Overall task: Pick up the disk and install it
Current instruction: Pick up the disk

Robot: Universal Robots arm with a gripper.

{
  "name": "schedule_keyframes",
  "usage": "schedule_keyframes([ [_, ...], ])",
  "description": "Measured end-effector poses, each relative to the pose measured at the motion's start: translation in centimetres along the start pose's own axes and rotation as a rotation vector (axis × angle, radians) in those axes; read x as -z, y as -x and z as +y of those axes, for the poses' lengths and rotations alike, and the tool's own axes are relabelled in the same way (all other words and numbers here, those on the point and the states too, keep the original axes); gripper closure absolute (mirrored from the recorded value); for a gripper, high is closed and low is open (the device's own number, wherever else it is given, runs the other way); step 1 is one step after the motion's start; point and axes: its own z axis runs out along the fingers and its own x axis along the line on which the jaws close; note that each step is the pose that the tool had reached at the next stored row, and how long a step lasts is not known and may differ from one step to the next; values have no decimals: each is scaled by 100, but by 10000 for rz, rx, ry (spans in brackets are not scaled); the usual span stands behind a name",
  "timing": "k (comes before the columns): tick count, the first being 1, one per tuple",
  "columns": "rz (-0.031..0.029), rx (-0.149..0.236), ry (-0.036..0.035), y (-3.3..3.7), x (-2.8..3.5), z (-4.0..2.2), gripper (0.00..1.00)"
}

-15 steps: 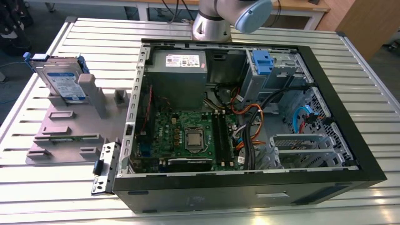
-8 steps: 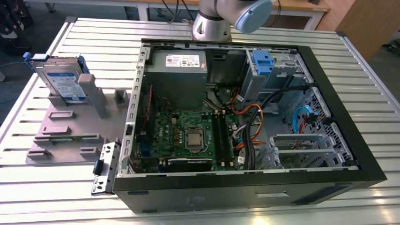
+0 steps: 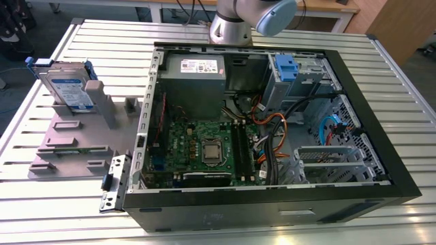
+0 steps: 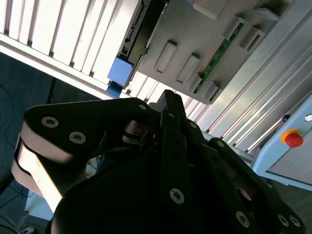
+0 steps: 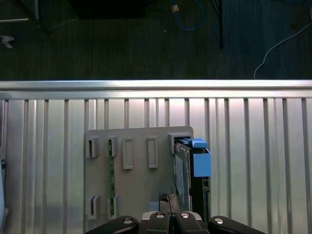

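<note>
The disk [image 3: 67, 88], a silver drive with a white-and-blue label in a blue carrier bracket, stands on edge in a grey fixture plate [image 3: 71, 148] on the table, at the exterior view's left of the open computer case [image 3: 272, 132]. In the first wrist view the disk [image 5: 183, 170] is edge-on, its blue bracket [image 5: 200, 157] beside it. My gripper [image 5: 166, 200] hangs above the fixture plate [image 5: 131, 195] close to the disk, fingers together with nothing between them. In the second wrist view the black gripper [image 4: 170, 100] is shut, with the blue bracket [image 4: 120, 70] beyond it.
Inside the case sit a grey power supply [image 3: 193, 71], a green motherboard [image 3: 204, 148], bundled cables [image 3: 272, 127] and a metal drive bay with a blue latch [image 3: 286, 66]. The arm's base [image 3: 232, 25] stands behind the case. The slatted table's edge [image 5: 156, 85] drops to a dark floor.
</note>
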Motion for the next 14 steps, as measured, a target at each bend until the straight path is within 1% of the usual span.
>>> schedule_keyframes([
  [14,7,192,4,0,0,-1,89],
])
